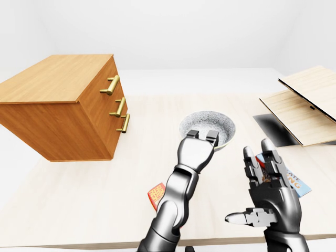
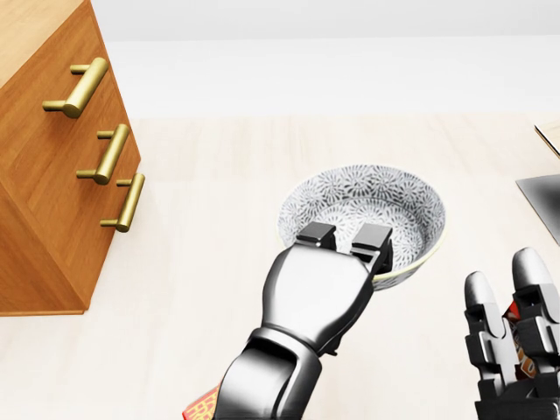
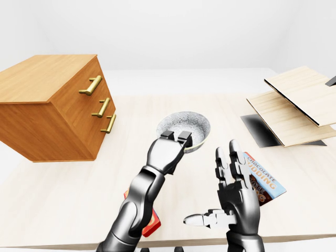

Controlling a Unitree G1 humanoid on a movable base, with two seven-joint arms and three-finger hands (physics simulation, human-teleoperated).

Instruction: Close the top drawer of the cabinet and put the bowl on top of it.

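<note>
The grey-patterned bowl (image 2: 376, 203) is in the middle of the head view, with my left hand (image 2: 345, 236) shut on its near rim, fingers hooked over the edge. The wooden cabinet (image 1: 68, 105) stands at the left, and its three brass handles face the bowl. Its top drawer handle (image 2: 80, 86) lines up with the two below, and the drawer fronts look flush. My right hand (image 1: 265, 178) is open at the lower right, fingers spread, apart from the bowl. I cannot tell whether the bowl is off the table.
A red box (image 1: 156, 195) lies by my left forearm. A chocolate packet (image 3: 262, 176) lies behind my right hand. Wooden boards (image 1: 304, 105) and a dark opening (image 1: 273, 128) are at the right. The pale table (image 1: 79, 184) ends at the bottom of the eye views.
</note>
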